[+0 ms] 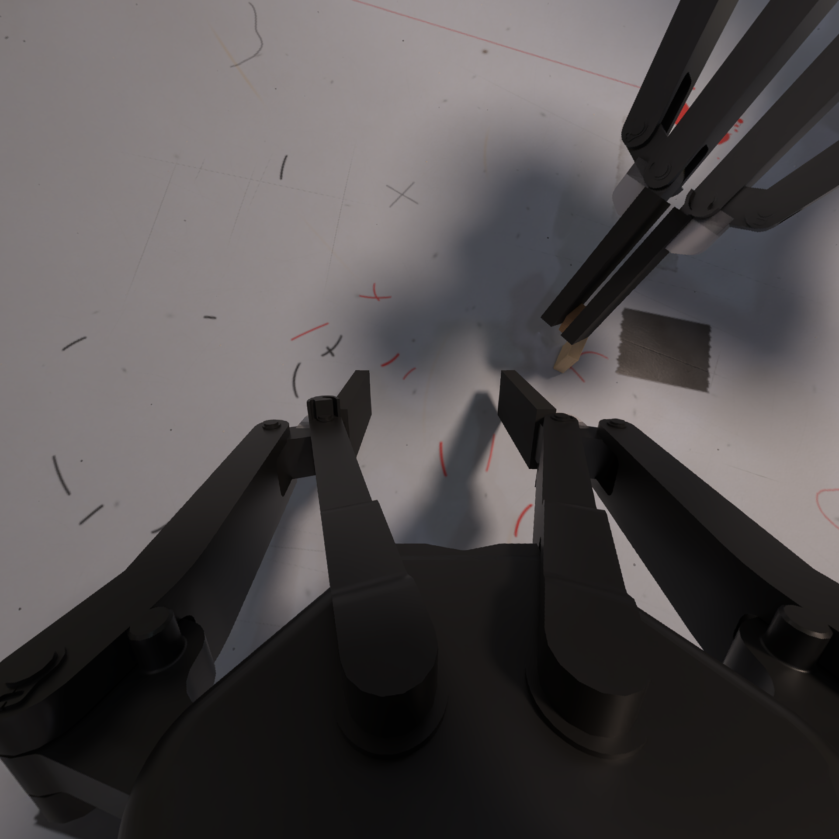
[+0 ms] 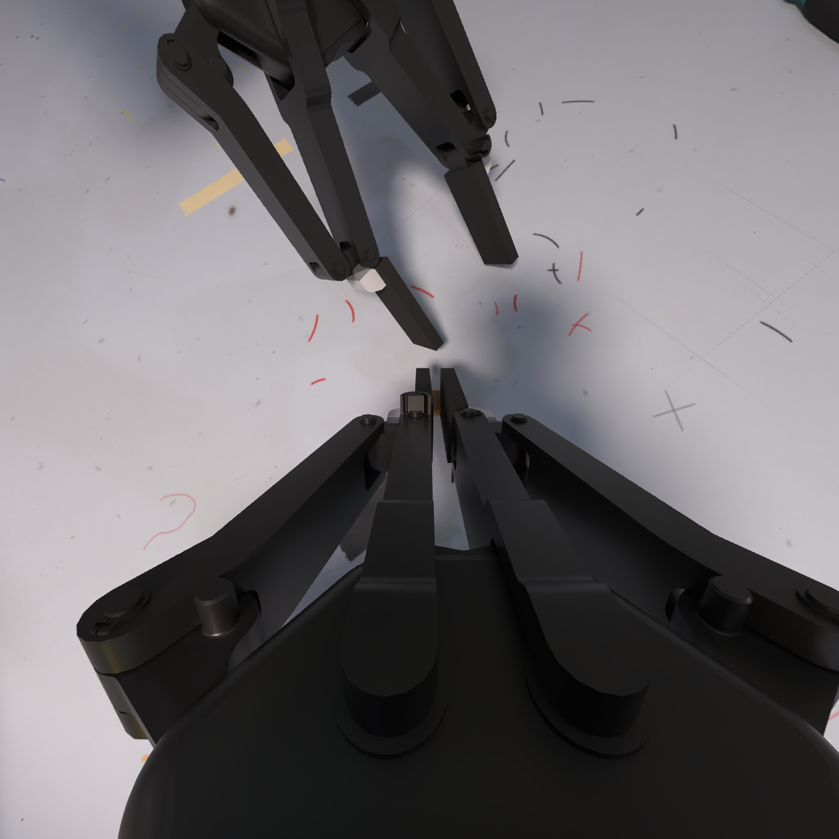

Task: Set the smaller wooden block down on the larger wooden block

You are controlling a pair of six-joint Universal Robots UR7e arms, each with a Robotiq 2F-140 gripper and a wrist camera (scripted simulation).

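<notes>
A small light wooden block [image 1: 566, 358] is held between the fingers of my right gripper [image 1: 563, 329], at the right of the left wrist view. Its lower end sticks out below the fingertips, close to the white table [image 1: 181, 254]; I cannot tell whether it touches. In the right wrist view my right gripper [image 2: 435, 370] is shut, with a sliver of the block [image 2: 436, 402] showing between the pads. My left gripper [image 1: 436, 379] is open and empty, just left of the block. It also shows in the right wrist view [image 2: 467, 302]. No larger wooden block is in view.
A dark grey tape patch [image 1: 663, 349] lies flat just right of the held block. A tan tape strip [image 2: 231, 181] lies flat behind the left gripper. The table carries black and red pen marks.
</notes>
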